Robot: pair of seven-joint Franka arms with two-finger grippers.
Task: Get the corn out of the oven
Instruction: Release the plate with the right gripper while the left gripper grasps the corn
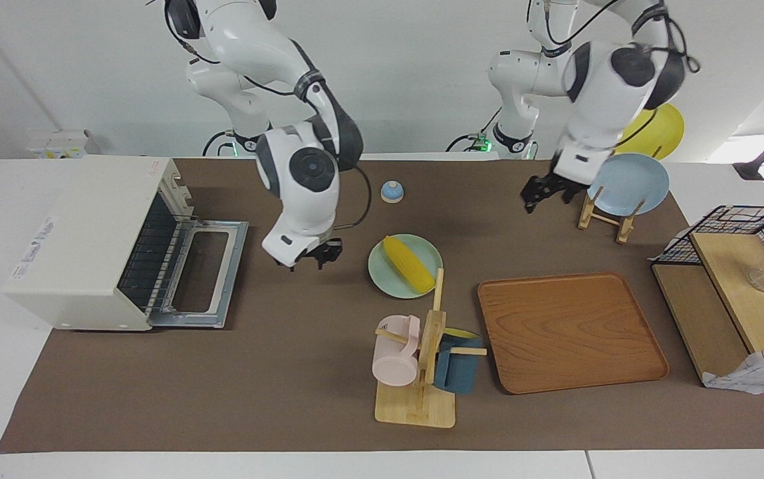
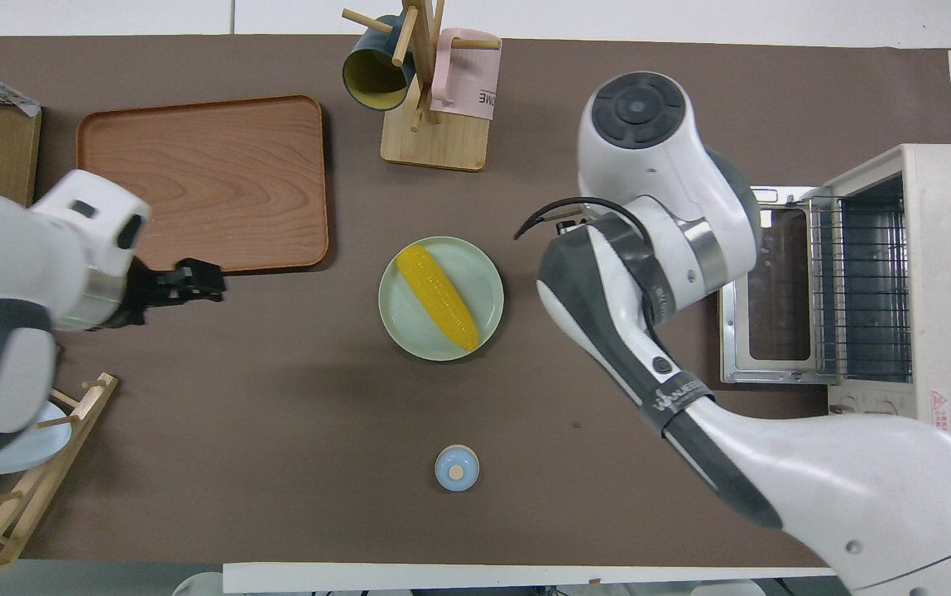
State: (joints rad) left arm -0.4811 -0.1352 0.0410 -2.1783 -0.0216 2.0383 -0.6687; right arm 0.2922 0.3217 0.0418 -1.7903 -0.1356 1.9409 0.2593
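The corn (image 1: 408, 264) (image 2: 437, 295) lies on a pale green plate (image 1: 388, 273) (image 2: 409, 331) in the middle of the brown mat, outside the oven. The cream-white oven (image 1: 82, 239) (image 2: 938, 248) stands at the right arm's end. Its glass door (image 1: 205, 273) (image 2: 773, 290) is folded down flat and its wire rack is bare. My right gripper (image 1: 307, 263) hangs open and empty over the mat between the oven door and the plate; in the overhead view the wrist hides it. My left gripper (image 1: 536, 198) (image 2: 198, 281) holds nothing and is moving over the mat beside the plate rack.
A wooden mug tree (image 1: 421, 359) with a pink and a blue mug stands farther from the robots than the plate. A wooden tray (image 1: 571, 332) lies beside it. A small blue knob-topped lid (image 1: 391, 191) sits nearer the robots. A plate rack (image 1: 611, 216) and a wire basket (image 1: 734, 226) are at the left arm's end.
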